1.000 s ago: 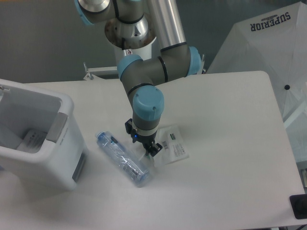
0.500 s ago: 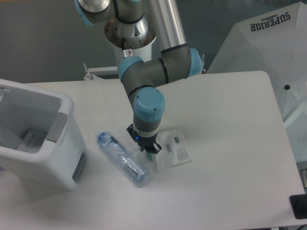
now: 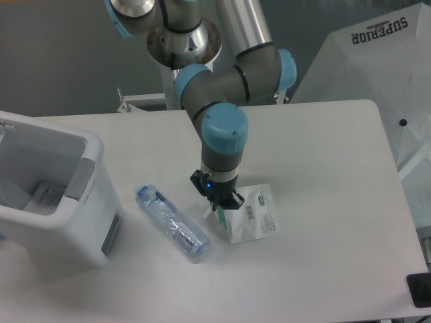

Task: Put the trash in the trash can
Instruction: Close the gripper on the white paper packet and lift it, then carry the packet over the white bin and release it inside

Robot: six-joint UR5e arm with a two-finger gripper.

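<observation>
Shifting rightward with the packet, the claw pinches its near-left edge, seemingly clenched on it, while the bottle lies left and the trash can far left.

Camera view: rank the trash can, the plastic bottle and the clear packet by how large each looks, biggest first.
1. Trash can, by far the largest, though the left edge cuts it off.
2. Plastic bottle, long and narrow.
3. Clear packet.
Bottle and packet cover similar area, and the gripper hides part of the packet, so that order is unsure.
</observation>
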